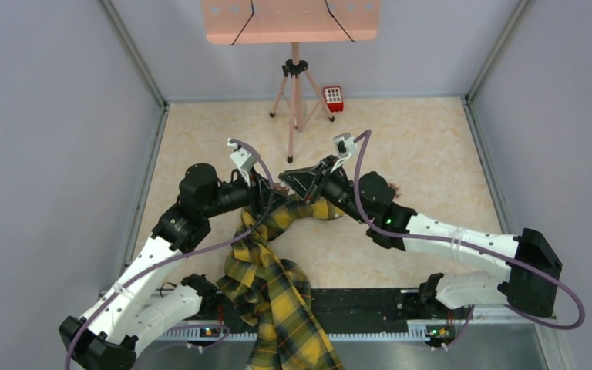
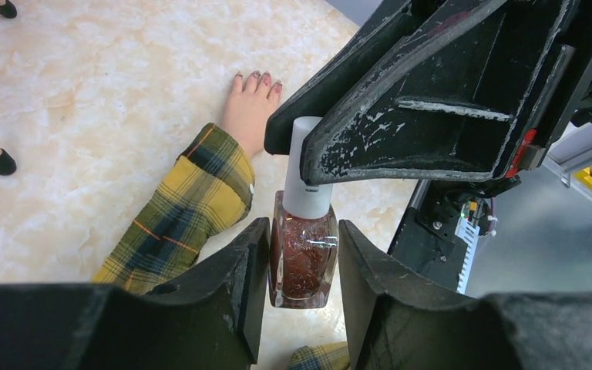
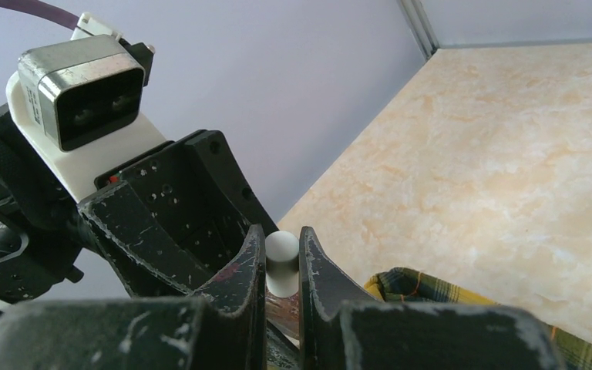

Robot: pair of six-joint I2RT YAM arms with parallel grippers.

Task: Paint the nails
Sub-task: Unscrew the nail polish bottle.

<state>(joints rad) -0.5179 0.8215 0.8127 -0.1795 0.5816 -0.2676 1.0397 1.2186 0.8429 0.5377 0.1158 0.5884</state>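
Note:
A pale mannequin hand (image 2: 248, 116) lies flat on the marble table, its dark red nails (image 2: 264, 78) pointing away. A yellow-black plaid sleeve (image 2: 185, 200) covers its wrist and trails to the near edge (image 1: 270, 285). A nail polish bottle (image 2: 302, 266) of dark red glitter polish hangs upright above the table. My left gripper (image 2: 302, 231) has its jaws against both sides of the glass body. My right gripper (image 3: 282, 235) is shut on the bottle's white cap (image 3: 281, 258), reaching in level from the right. Both grippers meet just short of the hand (image 1: 293, 189).
A tripod (image 1: 296, 100) holding a pink board (image 1: 289, 19) stands at the back centre, with a small red keypad box (image 1: 333, 98) beside its right leg. Two black tripod feet (image 2: 1, 162) show at the left. Grey walls enclose the table on three sides.

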